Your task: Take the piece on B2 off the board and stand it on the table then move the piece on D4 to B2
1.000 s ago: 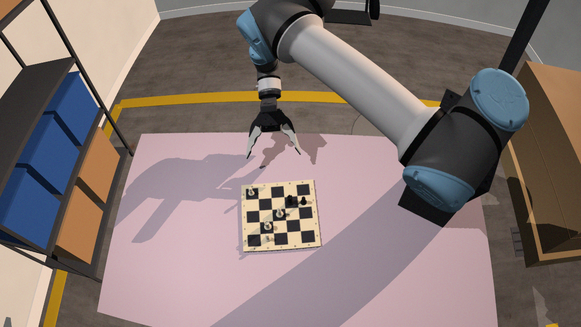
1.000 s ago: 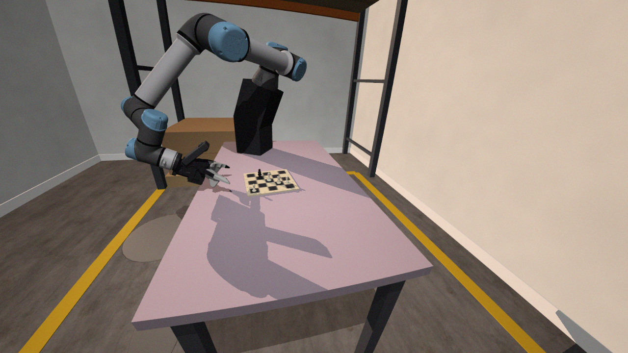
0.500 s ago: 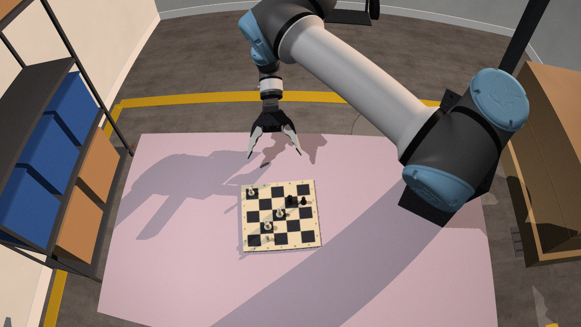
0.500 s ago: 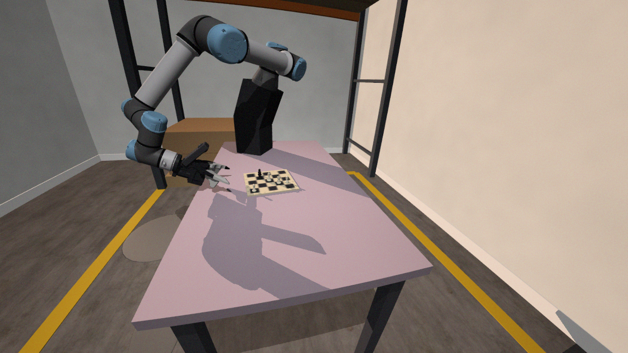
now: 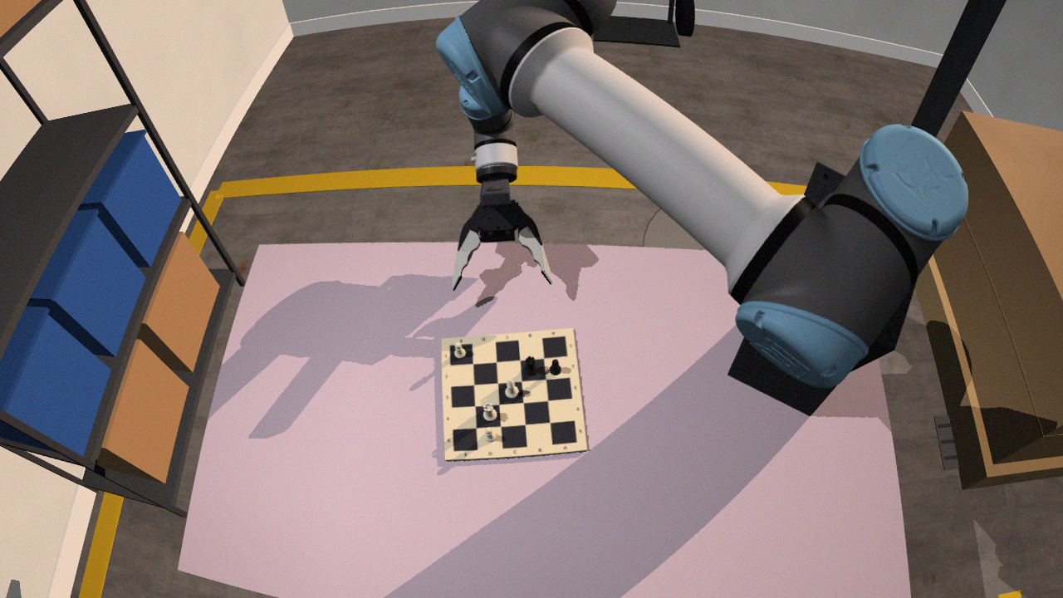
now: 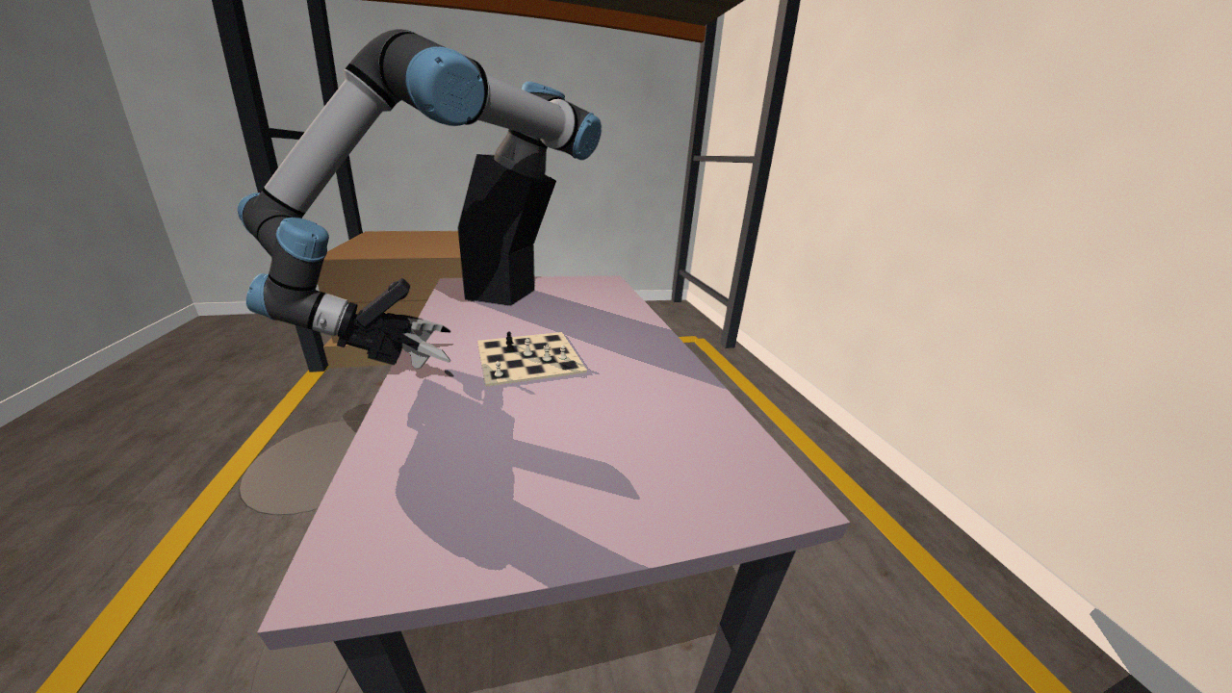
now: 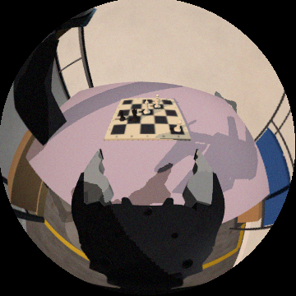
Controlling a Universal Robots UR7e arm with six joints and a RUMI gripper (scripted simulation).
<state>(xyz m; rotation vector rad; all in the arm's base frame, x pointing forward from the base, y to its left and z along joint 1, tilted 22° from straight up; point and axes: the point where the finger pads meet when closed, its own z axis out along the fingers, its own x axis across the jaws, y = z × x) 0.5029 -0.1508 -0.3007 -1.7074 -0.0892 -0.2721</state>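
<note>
From high up, the top view looks steeply down on the chessboard (image 5: 580,401) (image 6: 535,377) (image 7: 147,139); the exterior looks along the pink table (image 5: 326,520) (image 6: 551,482) (image 7: 136,154) from its far end; the wrist, nearer, faces across it. All three share board and table.
</note>
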